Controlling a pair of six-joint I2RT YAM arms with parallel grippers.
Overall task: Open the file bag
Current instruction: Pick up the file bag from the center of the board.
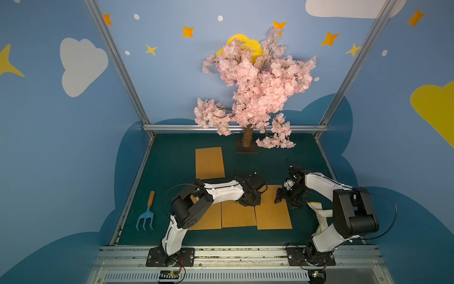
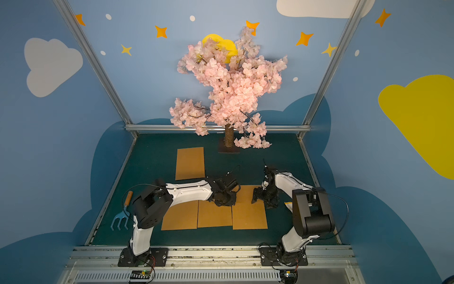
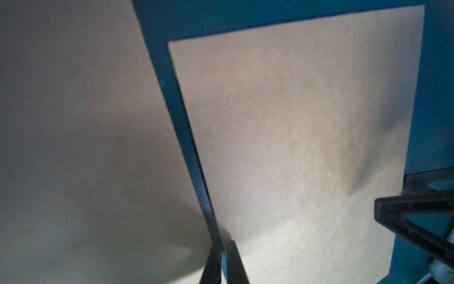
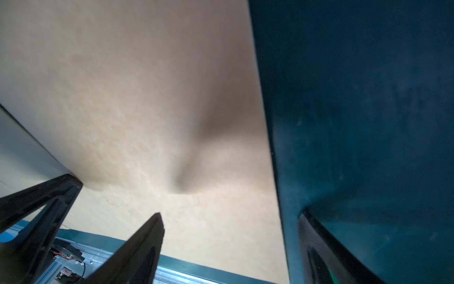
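Observation:
Several flat brown file bags that look alike lie on the green table. Both grippers hang over the front right file bag point(image 1: 272, 214) point(image 2: 249, 216) point(image 3: 294, 147) point(image 4: 147, 98). My left gripper point(image 3: 222, 258) point(image 1: 254, 200) is shut, its thin tips pointing down at this bag's left edge, over the strip of table beside the neighbouring bag point(image 3: 73, 147). I see nothing between its fingers. My right gripper point(image 4: 231, 218) point(image 1: 287, 200) is open wide and straddles the bag's right edge, one finger point(image 4: 147, 241) over the paper, the other off it. The bag lies flat and closed.
Another brown bag point(image 1: 210, 162) lies further back. A pink blossom tree point(image 1: 255, 83) stands on its base point(image 1: 247, 147) at the back middle. A blue hand rake point(image 1: 146, 216) lies at the front left. A white and yellow cloth point(image 1: 319, 211) lies under my right arm.

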